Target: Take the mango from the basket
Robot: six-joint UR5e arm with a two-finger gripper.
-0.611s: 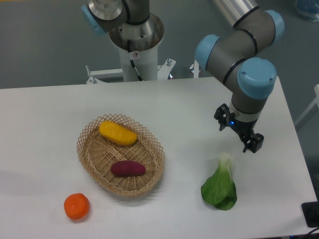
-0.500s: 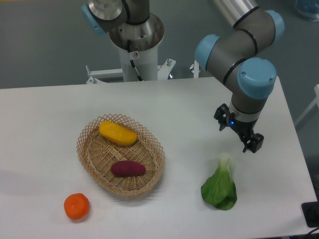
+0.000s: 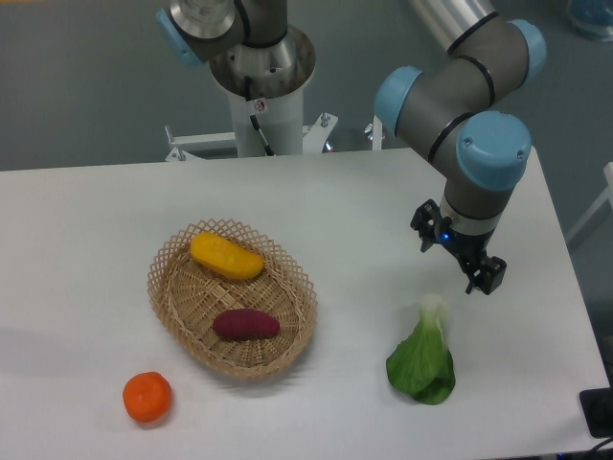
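White tabletop, grey floor behind. Nothing has changed over the last half second: the gripper hangs in the same spot, well apart from the basket, jaws spread and empty, so the reach has not begun. Inside the basket, the mango lies at the far side, with a purple tuber nearer the front, apart from it.
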